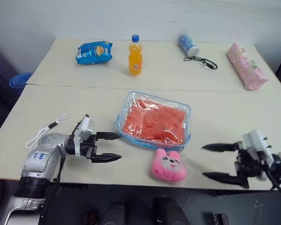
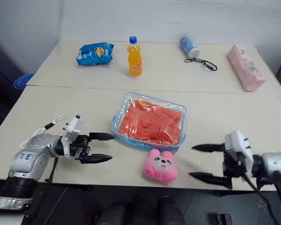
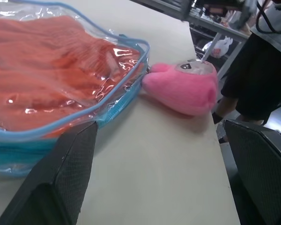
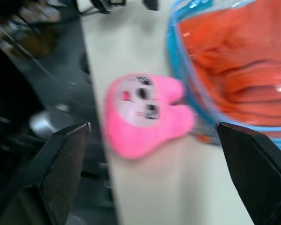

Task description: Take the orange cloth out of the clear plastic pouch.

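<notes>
One clear plastic pouch [image 1: 153,119] lies on the table at centre, with one orange cloth [image 1: 154,122] inside. One pink plush toy [image 1: 168,165] sits at six o'clock. One blue snack bag [image 1: 94,52] at eleven, one orange drink bottle [image 1: 135,55] at twelve, one small can [image 1: 188,45] and one pink packet [image 1: 246,65] toward two.

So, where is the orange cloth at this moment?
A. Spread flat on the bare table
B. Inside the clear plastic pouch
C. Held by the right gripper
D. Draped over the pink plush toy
B: the orange cloth lies enclosed in the clear plastic pouch, its blue trim all around it, and neither gripper touches it.
</notes>
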Available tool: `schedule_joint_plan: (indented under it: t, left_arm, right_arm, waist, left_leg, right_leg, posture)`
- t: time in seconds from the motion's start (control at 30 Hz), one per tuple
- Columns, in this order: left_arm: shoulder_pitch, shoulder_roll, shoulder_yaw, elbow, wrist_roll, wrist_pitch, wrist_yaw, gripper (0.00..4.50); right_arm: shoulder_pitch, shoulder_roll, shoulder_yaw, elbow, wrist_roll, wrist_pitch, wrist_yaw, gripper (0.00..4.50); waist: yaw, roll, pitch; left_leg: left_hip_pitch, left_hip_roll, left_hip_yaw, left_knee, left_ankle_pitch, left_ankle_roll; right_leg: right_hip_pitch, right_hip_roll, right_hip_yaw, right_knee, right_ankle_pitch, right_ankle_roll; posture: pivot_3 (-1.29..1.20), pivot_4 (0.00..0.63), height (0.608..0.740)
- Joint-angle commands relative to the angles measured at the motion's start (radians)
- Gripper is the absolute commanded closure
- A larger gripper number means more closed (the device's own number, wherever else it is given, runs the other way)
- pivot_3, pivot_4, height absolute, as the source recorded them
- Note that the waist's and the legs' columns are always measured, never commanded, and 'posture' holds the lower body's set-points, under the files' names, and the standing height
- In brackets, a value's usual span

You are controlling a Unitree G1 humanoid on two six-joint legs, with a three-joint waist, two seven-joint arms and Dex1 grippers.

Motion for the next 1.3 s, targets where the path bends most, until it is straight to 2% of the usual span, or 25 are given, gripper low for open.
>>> schedule_joint_plan:
  t: [0.03, 0.1, 0.17, 0.4, 0.43, 0.5, 0.8, 0.87, 1.3]
  left_arm:
    - [-0.008, 0.004, 0.026, -0.039, -0.001, -0.107, -0.041, 0.0]
    - [-0.005, 0.012, 0.015, -0.079, 0.009, -0.155, -0.062, 0.0]
    - [0.002, 0.023, 0.006, -0.1, 0.009, -0.178, -0.084, 0.0]
    - [0.014, 0.035, -0.03, -0.119, 0.038, -0.241, -0.119, 0.0]
    - [0.015, 0.033, -0.036, -0.123, 0.042, -0.243, -0.118, 0.0]
    - [0.017, 0.033, -0.049, -0.129, 0.046, -0.238, -0.113, 0.0]
    - [0.008, -0.003, -0.117, -0.13, 0.09, -0.267, -0.084, 0.0]
    - [0.004, -0.012, -0.132, -0.125, 0.104, -0.281, -0.077, 0.0]
    - [-0.028, -0.221, -0.308, -0.088, 0.3, -0.384, 0.128, 0.0]
  right_arm:
    - [-0.15, 0.034, 0.116, 0.265, -0.294, -0.47, 0.005, 0.02]
    - [-0.266, 0.083, 0.199, 0.42, -0.408, -0.673, -0.021, 0.02]
    - [-0.356, 0.123, 0.253, 0.524, -0.466, -0.799, -0.042, 0.02]
    - [-0.562, 0.188, 0.38, 0.765, -0.578, -1.004, -0.111, 0.02]
    - [-0.577, 0.189, 0.395, 0.786, -0.583, -1.021, -0.11, 0.39]
    - [-0.603, 0.194, 0.417, 0.816, -0.577, -1.025, -0.101, 0.84]
    - [-0.658, 0.22, 0.48, 0.903, -0.589, -1.088, -0.112, 4.01]
    - [-0.661, 0.221, 0.488, 0.916, -0.585, -1.094, -0.111, 4.44]
    - [-0.659, 0.167, 0.463, 0.924, -0.525, -1.081, -0.068, 4.44]
  waist:
    - [-0.006, 0.0, 0.0]
    - [-0.011, 0.001, 0.001]
    - [-0.019, 0.001, 0.001]
    - [-0.021, 0.002, 0.002]
    - [-0.019, 0.002, 0.002]
    - [-0.019, 0.002, 0.002]
    - [-0.021, 0.003, 0.002]
    - [-0.021, 0.003, 0.002]
    - [-0.018, 0.003, 0.002]
  left_leg:
    - [0.0, 0.0, 0.0, 0.0, 0.0, 0.0]
    - [0.0, 0.0, 0.0, -0.001, 0.001, -0.001]
    - [0.0, 0.0, 0.001, -0.001, 0.003, -0.006]
    - [-0.002, 0.0, 0.002, 0.0, 0.004, -0.007]
    - [-0.002, 0.0, 0.002, 0.0, 0.004, -0.007]
    - [-0.002, 0.0, 0.001, 0.001, 0.004, -0.007]
    - [-0.002, 0.0, 0.001, 0.001, 0.004, -0.007]
    - [-0.002, 0.0, 0.001, 0.001, 0.004, -0.007]
    - [-0.002, 0.0, 0.002, 0.003, 0.004, -0.007]
  right_leg:
    - [0.0, 0.0, 0.0, 0.0, 0.0, 0.0]
    - [-0.001, 0.0, 0.0, 0.001, 0.0, 0.0]
    - [-0.002, 0.0, 0.0, 0.001, 0.0, 0.0]
    - [-0.004, 0.0, 0.0, 0.004, 0.0, 0.0]
    - [-0.004, 0.0, 0.0, 0.004, 0.0, 0.0]
    - [-0.004, 0.0, 0.0, 0.004, 0.0, 0.0]
    - [-0.004, 0.0, 0.0, 0.005, 0.0, 0.0]
    - [-0.004, 0.0, 0.0, 0.005, 0.0, 0.0]
    - [-0.004, 0.0, 0.0, 0.007, 0.0, 0.0]
  posture:
    - [0.0, 0.15, 0.74]
    - [0.0, 0.15, 0.74]
    - [0.0, 0.15, 0.74]
    - [0.0, 0.15, 0.74]
    - [0.0, 0.15, 0.74]
    - [0.0, 0.15, 0.74]
    - [0.0, 0.15, 0.74]
    - [0.0, 0.15, 0.74]
    - [0.0, 0.15, 0.74]
